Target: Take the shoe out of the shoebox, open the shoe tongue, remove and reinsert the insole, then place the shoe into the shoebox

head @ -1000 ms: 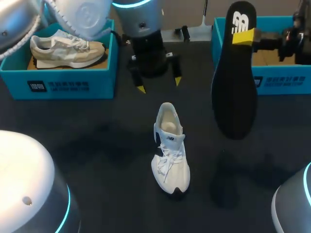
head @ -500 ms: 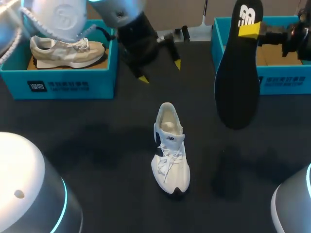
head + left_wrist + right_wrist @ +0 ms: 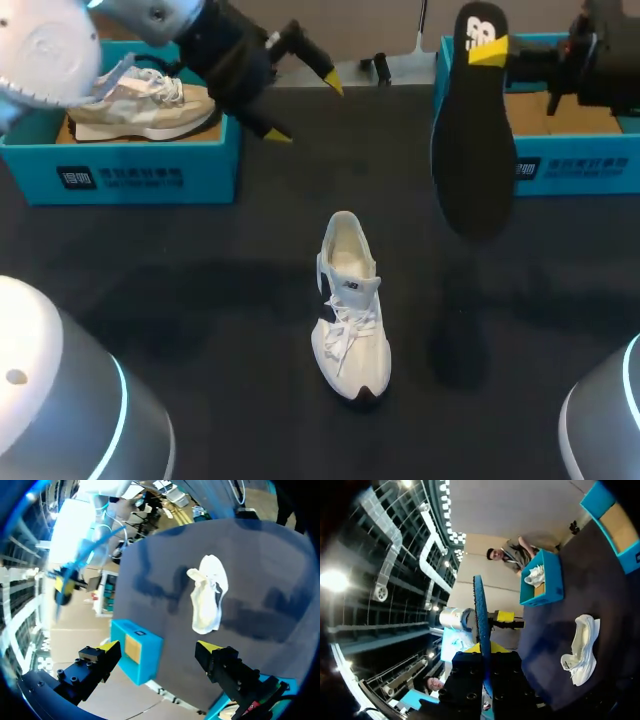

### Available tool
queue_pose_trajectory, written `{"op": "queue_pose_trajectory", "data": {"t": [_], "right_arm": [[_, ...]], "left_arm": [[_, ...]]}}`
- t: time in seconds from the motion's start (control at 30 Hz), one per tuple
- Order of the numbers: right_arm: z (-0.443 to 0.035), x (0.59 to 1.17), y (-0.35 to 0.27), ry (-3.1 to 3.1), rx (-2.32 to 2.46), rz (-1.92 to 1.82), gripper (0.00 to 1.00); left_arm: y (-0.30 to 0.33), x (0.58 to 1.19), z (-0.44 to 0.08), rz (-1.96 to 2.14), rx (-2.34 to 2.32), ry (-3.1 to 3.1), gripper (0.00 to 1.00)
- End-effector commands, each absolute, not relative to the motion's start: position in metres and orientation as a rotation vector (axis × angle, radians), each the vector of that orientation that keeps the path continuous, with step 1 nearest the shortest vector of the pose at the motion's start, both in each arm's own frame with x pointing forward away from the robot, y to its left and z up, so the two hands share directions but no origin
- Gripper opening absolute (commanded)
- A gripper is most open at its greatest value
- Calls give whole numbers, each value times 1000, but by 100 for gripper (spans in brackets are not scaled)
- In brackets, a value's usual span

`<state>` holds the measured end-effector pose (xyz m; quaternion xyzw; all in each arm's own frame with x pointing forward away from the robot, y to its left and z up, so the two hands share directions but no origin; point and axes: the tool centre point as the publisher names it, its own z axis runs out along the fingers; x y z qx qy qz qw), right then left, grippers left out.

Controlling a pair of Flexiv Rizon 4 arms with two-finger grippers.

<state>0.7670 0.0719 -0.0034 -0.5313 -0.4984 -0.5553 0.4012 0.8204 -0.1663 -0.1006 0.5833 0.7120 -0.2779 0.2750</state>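
Black table (image 3: 200,300): white shoe (image 3: 350,320) centre; right gripper (image 3: 490,52) pinches insole (image 3: 470,150).

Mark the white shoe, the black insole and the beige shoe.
white shoe (image 3: 347,325), head view, on its laces.
black insole (image 3: 470,150), head view, on the middle of its dark face.
beige shoe (image 3: 150,110), head view, on its side panel.

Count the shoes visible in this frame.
2. A white lace-up sneaker stands centrally on the black table; a beige-and-grey sneaker sits inside the left teal cardboard shoebox. The black insole partly blocks the view into the right teal shoebox, so another could be hidden.
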Motion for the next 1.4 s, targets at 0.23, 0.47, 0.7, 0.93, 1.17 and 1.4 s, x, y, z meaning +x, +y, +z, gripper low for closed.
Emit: {"op": "queue_pose_trajectory", "data": {"t": [0.23, 0.47, 0.7, 0.93, 1.17, 1.4], "right_arm": [[-25, 838, 75, -1177, -1376, -1172, 0], [-45, 857, 76, -1071, -1424, -1084, 0], [-62, 855, 78, -1040, -1482, -1005, 0], [-62, 854, 78, -1030, -1482, -1031, 0], [-62, 854, 78, -1030, -1482, -1031, 0], [-67, 853, 89, -956, -1517, -1031, 0]], "left_arm": [[-158, 795, -84, -1073, 1261, 1454, 100], [-153, 784, -64, -1109, 1210, 1342, 100], [-158, 779, -44, -1152, 1160, 1255, 100], [-161, 779, -42, -1124, 1117, 1249, 100], [-161, 779, -42, -1124, 1117, 1249, 100], [-167, 776, -58, -1162, 1086, 1231, 100]]}}
